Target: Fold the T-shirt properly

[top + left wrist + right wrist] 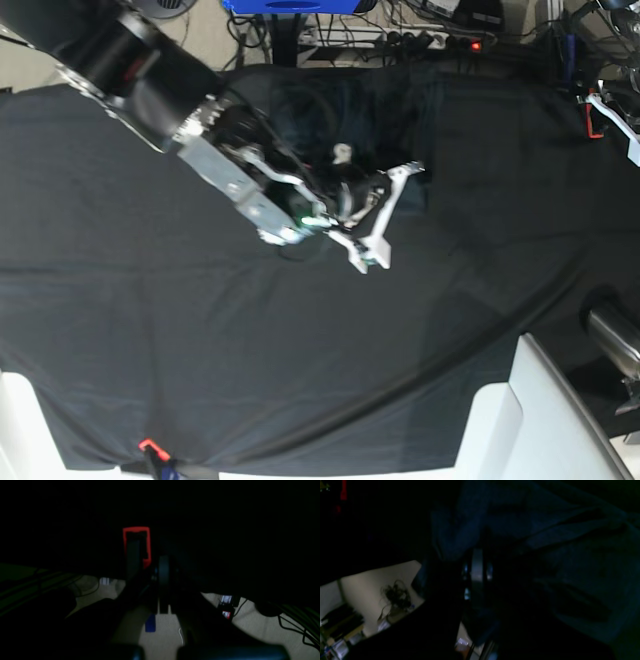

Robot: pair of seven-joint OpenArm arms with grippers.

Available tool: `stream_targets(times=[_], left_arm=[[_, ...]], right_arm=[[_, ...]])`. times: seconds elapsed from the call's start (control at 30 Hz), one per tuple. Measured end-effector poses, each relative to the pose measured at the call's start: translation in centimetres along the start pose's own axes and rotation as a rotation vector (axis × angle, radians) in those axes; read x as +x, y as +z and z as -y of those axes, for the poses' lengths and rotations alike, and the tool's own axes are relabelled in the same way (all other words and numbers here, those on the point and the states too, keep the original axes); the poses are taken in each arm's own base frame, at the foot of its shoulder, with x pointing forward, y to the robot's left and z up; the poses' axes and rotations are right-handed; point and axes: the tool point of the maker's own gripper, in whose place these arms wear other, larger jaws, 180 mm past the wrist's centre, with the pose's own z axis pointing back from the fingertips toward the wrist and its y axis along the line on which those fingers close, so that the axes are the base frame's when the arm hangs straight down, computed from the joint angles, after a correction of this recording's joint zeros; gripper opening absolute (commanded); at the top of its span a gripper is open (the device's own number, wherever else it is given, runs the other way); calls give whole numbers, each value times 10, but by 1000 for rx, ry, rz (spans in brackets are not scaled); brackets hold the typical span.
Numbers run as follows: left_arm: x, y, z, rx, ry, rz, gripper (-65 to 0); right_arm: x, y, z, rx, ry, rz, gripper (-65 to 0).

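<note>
While the right arm reaches in from the upper left of the base view, its end effector (385, 215) sits low over the T-shirt (330, 110), a dark grey-blue garment lying near the far middle of the table (120, 290) on a blacker cloth (500, 250). The white fingers (372, 240) look pressed together; whether they pinch any fabric cannot be told. In the right wrist view, rumpled bluish folds of the T-shirt (570, 555) fill the upper right. The left end effector (162, 580) is pressed together with nothing visible between its fingers, hanging just inside the table edge above the black cloth.
</note>
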Motion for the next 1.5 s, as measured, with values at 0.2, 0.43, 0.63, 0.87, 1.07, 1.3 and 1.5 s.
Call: stream_targets(times=[0.2,0.43,0.63,0.87,1.07,1.3,1.5], left_arm=[[0,0,0,0,1,0,-650],[0,0,0,0,0,1,-650],[1,0,-1,1,-1,1,-650],[-1,-5,10,-22,-39,-22,-650],[-5,-21,49,-114,-119,-59,-650],[11,-12,110,-195,-220,-31,-650],[48,22,122,-201,-275,-6,-280]], right_arm=[[44,0,3,-40,16,88,-642],[85,22,18,-32,155,214,-644],[50,49,38,-52,196,114,-644],[-3,78,64,-49,-65,170,-635],[-20,70,71,-38,-143,197,-635],[-52,72,130,-182,-189,204,-636],[-59,78,122,-151,-171,213,-638]])
